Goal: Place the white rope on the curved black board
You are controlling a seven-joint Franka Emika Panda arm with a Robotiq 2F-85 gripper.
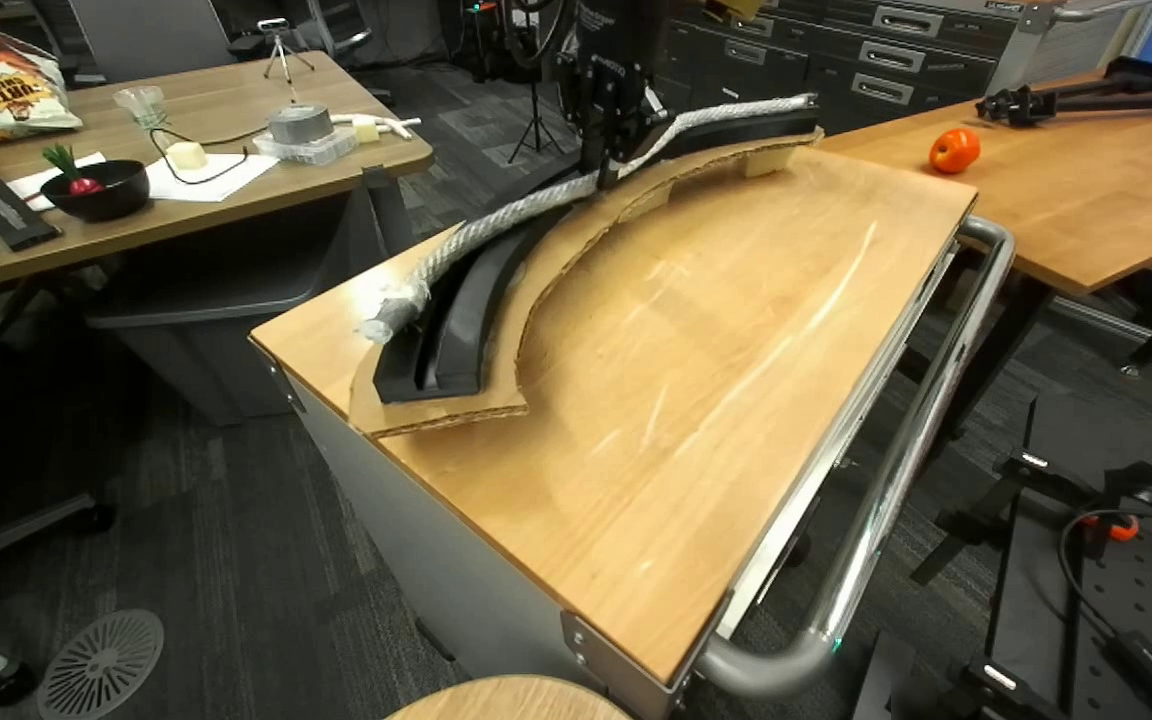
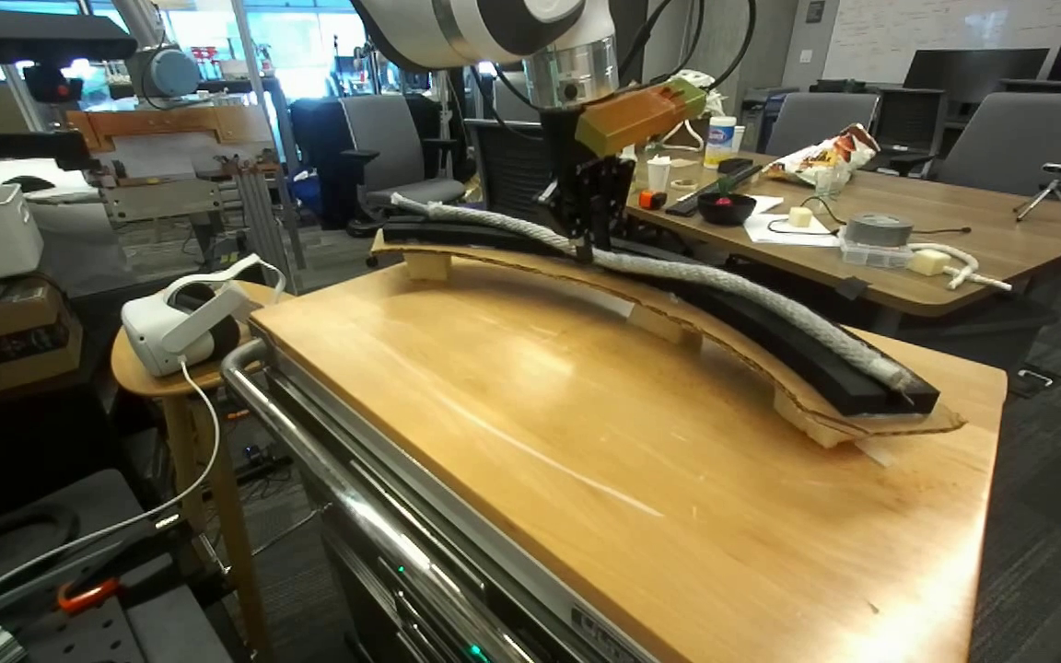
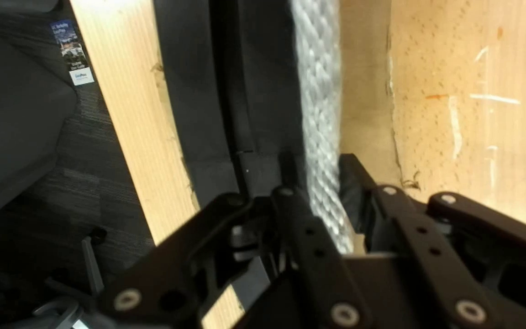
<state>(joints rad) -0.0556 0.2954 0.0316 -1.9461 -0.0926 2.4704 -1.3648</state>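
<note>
**The gripper (image 3: 321, 171) closes on the white rope (image 1: 536, 204) over the curved black board (image 1: 481, 300)**

In an exterior view, far to the left, a chip bag (image 1: 16, 90) and a black bowl (image 1: 104, 194) sit on a brown surface (image 1: 226, 105). Next comes an end of the rope. It is fat and looks wrapped in something shiny. It shows past the board's outer edge; I cannot tell if it touches. The rope is long, thick and grey-white, with a slanted weave like a braid. It curves along the board, which has a groove and rests on cardboard (image 1: 576, 230) above a wooden surface (image 1: 736, 300). In the middle, the gripper is closing on the rope from both sides. In the wrist view, the rope there runs over the board's inner edge, beside the groove. Just right of the gripper the rope bends, then follows the far part of the board to a small dark tip. At the right, a round red-orange thing (image 1: 955, 151) sits on another surface (image 1: 1086, 190).
</note>
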